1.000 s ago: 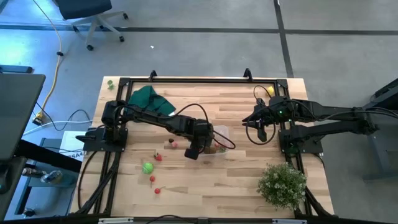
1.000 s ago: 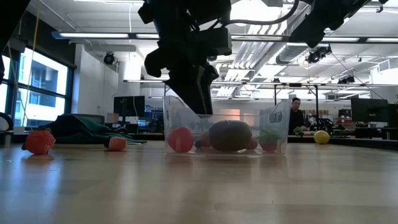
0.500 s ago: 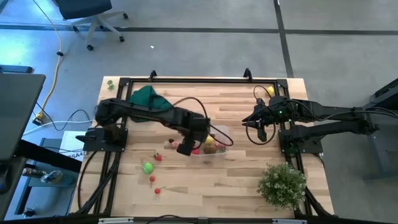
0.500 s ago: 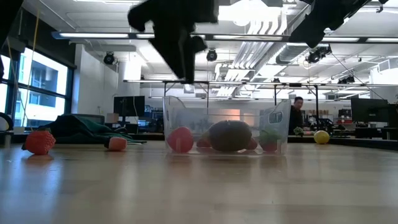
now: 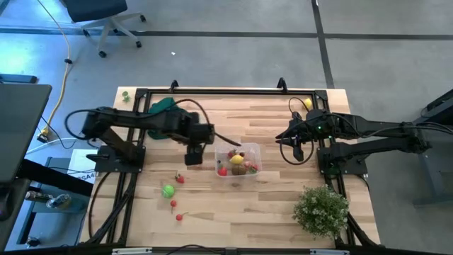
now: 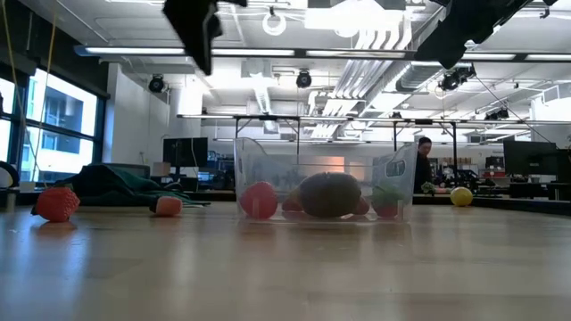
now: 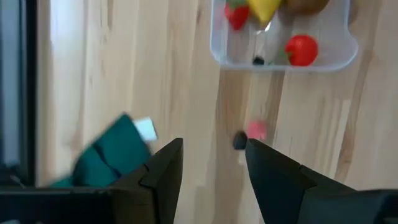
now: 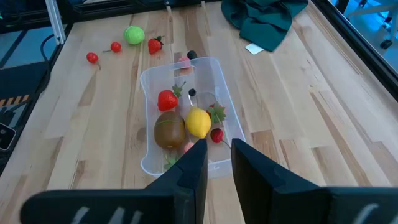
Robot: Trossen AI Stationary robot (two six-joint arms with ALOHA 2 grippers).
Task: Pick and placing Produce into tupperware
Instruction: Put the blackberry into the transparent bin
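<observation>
The table is pale wood planks with a black frame along its edges. Near its middle sits the clear tub, holding several produce pieces. A dark green cloth lies toward the far left corner. Just left of the tub rests a small pink piece. Nearer the front left lie a strawberry, a green ball and what look like two cherries. A yellow piece sits at the far right, a leafy plant at the front right corner.
</observation>
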